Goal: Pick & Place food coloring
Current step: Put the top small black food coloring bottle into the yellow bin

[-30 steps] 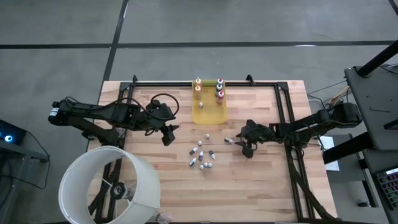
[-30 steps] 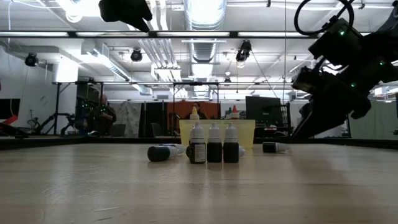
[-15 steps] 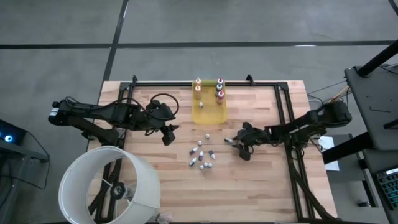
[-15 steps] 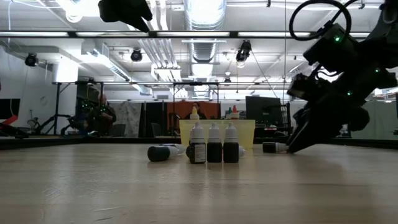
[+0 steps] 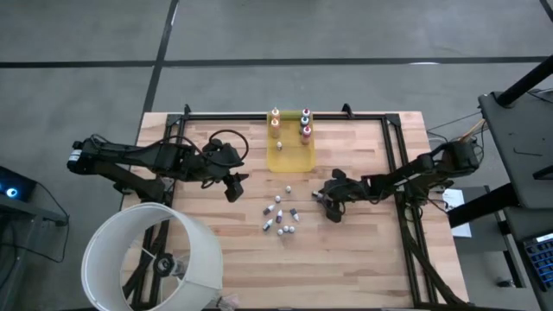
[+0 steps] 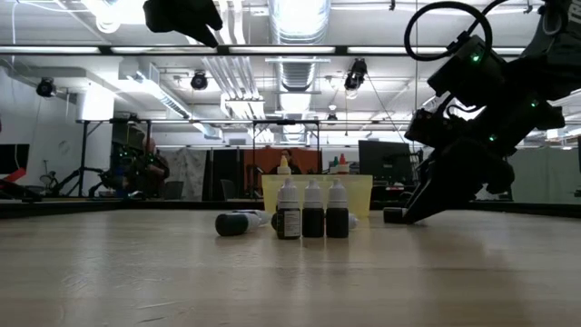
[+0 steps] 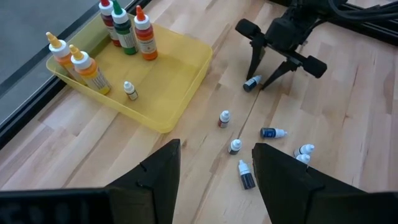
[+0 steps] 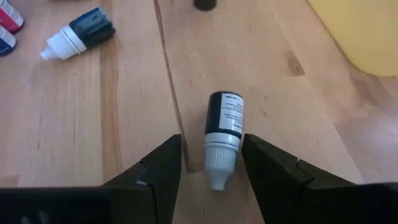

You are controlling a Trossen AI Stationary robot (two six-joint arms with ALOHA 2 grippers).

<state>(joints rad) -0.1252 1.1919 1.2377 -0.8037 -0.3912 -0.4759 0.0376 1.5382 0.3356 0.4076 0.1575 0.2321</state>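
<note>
The food coloring bottles are tiny, dark-bodied with white caps. Several sit in a loose cluster [image 5: 281,216] mid-table, most of them upright [image 6: 313,211]. One dark bottle [image 8: 223,123] lies on its side apart from the cluster, to its right. My right gripper [image 8: 212,142] is down at the table, open, with a finger on either side of this bottle and a gap to each. My left gripper [image 5: 235,186] hangs open above the table left of the cluster. The yellow tray [image 5: 289,155] stands at the far edge.
Larger squeeze bottles [image 7: 127,28] stand in the yellow tray's far end, and one tiny bottle [image 7: 130,91] stands on its floor. A big white round shade [image 5: 151,259] covers the near left corner. Black frame rails [image 5: 399,155] run along the table's sides. Bare wood lies to the near right.
My right gripper has moved toward the table's left and dropped down to the tabletop, closing in on the lying dark bottle until its open fingers stand on either side of it. The bottles have stayed where they were.
</note>
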